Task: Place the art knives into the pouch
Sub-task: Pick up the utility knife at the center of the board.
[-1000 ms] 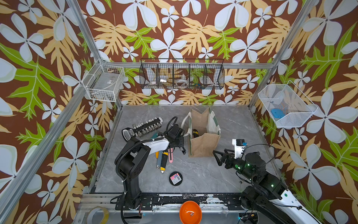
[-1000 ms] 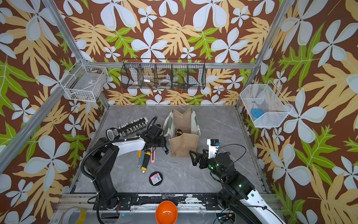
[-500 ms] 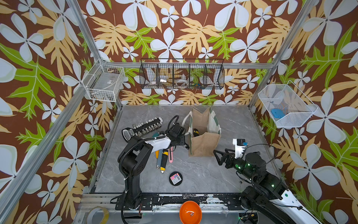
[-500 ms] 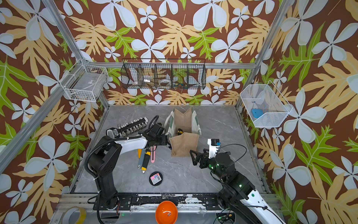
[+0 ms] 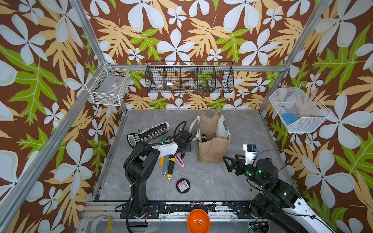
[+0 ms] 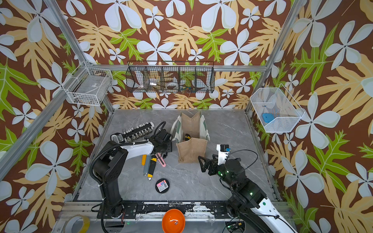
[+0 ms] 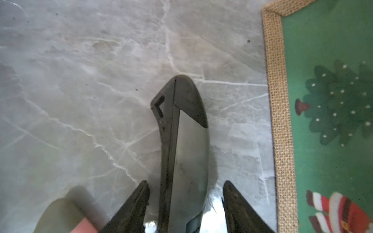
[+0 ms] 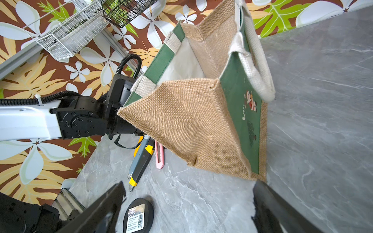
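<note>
Over the last second the left arm [image 5: 164, 148] has barely shifted, its wrist edging a little toward the back of the worktop [image 5: 212, 181] alongside the pouch [image 5: 212, 150]; in the cluster of knives [image 5: 169, 165] beneath it the pink one has swung askew; the left jaws stand spread to either side of a grey art knife [image 7: 185, 151] with a black end, a gap showing on both flanks, so they pinch nothing; that knife lies on the worktop just beside the pouch's green printed panel [image 7: 333, 50], outside it; a yellow-and-black knife [image 5: 204, 138] already sits inside the pouch; the right jaws are spread wide and empty, near the pouch's burlap end; judged from this, the grasp is not yet made, and the left jaws must close on the grey handle before any lift over the rim.
</note>
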Action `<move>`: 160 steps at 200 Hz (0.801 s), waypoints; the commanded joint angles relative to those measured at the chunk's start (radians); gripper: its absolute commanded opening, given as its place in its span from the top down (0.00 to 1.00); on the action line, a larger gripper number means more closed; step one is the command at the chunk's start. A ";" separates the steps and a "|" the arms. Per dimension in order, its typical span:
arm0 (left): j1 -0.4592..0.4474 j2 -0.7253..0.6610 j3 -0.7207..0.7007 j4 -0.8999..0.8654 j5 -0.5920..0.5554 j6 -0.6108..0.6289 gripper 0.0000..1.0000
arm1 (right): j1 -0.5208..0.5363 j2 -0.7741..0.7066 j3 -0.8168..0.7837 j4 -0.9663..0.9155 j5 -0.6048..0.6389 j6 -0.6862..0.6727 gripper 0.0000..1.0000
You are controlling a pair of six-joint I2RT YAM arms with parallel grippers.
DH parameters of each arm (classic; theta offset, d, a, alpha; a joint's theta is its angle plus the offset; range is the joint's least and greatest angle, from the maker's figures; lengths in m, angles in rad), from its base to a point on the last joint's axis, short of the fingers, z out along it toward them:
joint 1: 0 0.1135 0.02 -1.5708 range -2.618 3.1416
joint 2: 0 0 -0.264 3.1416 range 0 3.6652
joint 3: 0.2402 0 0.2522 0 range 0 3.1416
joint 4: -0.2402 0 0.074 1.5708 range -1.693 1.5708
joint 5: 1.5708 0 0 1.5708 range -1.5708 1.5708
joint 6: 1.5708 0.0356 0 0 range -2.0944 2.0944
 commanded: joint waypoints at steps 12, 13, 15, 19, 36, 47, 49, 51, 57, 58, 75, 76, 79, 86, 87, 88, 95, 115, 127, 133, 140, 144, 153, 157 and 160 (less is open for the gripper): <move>0.006 0.035 0.044 -0.096 -0.010 0.021 0.40 | 0.000 -0.007 0.001 -0.003 0.015 -0.007 0.01; 0.006 0.036 0.046 -0.095 -0.010 0.021 0.40 | 0.001 -0.007 0.001 -0.003 0.015 -0.008 0.01; 0.007 0.038 0.049 -0.095 -0.010 0.024 0.40 | 0.001 -0.008 0.000 -0.004 0.014 -0.007 0.01; 0.008 0.040 0.056 -0.098 -0.011 0.025 0.40 | 0.000 -0.010 0.001 -0.005 0.015 -0.007 0.01; 0.012 0.054 0.080 -0.106 -0.010 0.034 0.42 | 0.001 -0.017 0.001 -0.009 0.017 -0.006 0.01; 0.016 0.062 0.090 -0.106 -0.009 0.041 0.44 | 0.001 -0.023 0.004 -0.013 0.018 -0.005 0.01; 0.017 0.064 0.092 -0.106 -0.009 0.042 0.44 | 0.001 -0.024 0.004 -0.013 0.018 -0.005 0.01; 0.017 0.065 0.094 -0.106 -0.009 0.043 0.45 | 0.000 -0.025 0.003 -0.014 0.018 -0.005 0.01; 0.019 0.070 0.099 -0.106 -0.009 0.047 0.48 | 0.001 -0.027 0.004 -0.016 0.018 -0.003 0.01; 0.020 0.071 0.099 -0.106 -0.009 0.048 0.48 | 0.001 -0.027 0.003 -0.015 0.018 -0.003 0.01; 0.022 0.083 0.109 -0.107 -0.007 0.058 0.52 | 0.001 -0.034 0.002 -0.018 0.018 -0.002 0.01; 0.022 0.084 0.109 -0.107 -0.008 0.059 0.53 | 0.001 -0.034 0.002 -0.018 0.018 -0.003 0.01; 0.022 0.086 0.110 -0.106 -0.008 0.059 0.53 | 0.001 -0.034 0.002 -0.018 0.019 -0.001 0.01; 0.021 0.091 0.111 -0.106 -0.009 0.062 0.54 | 0.001 -0.035 0.002 -0.019 0.023 -0.001 0.01; 0.021 0.092 0.112 -0.106 -0.008 0.063 0.54 | 0.001 -0.036 0.002 -0.019 0.023 -0.001 0.01; 0.021 0.093 0.112 -0.106 -0.008 0.063 0.54 | 0.001 -0.036 0.001 -0.020 0.024 -0.002 0.01; 0.022 0.099 0.113 -0.105 -0.006 0.066 0.55 | 0.001 -0.036 0.002 -0.021 0.023 -0.002 0.01; 0.021 0.106 0.111 -0.105 -0.001 0.071 0.60 | 0.000 -0.034 0.002 -0.019 0.024 0.000 0.01; 0.022 0.105 0.106 -0.103 -0.001 0.072 0.63 | 0.001 -0.033 0.004 -0.018 0.023 0.000 0.01; 0.022 0.102 0.104 -0.100 -0.001 0.072 0.65 | 0.001 -0.032 0.005 -0.016 0.023 0.001 0.01; 0.021 0.100 0.104 -0.101 -0.001 0.072 0.66 | 0.001 -0.031 0.006 -0.016 0.023 0.001 0.01; 0.022 0.098 0.103 -0.101 -0.002 0.072 0.68 | 0.000 -0.030 0.008 -0.015 0.022 0.000 0.01; 0.021 0.093 0.103 -0.100 -0.001 0.072 0.69 | 0.000 -0.030 0.009 -0.012 0.021 0.000 0.01; 0.022 0.090 0.104 -0.099 0.000 0.072 0.69 | 0.000 -0.030 0.009 -0.010 0.021 0.001 0.01; 0.022 0.088 0.104 -0.100 0.000 0.073 0.69 | 0.001 -0.028 0.009 -0.010 0.021 0.001 0.01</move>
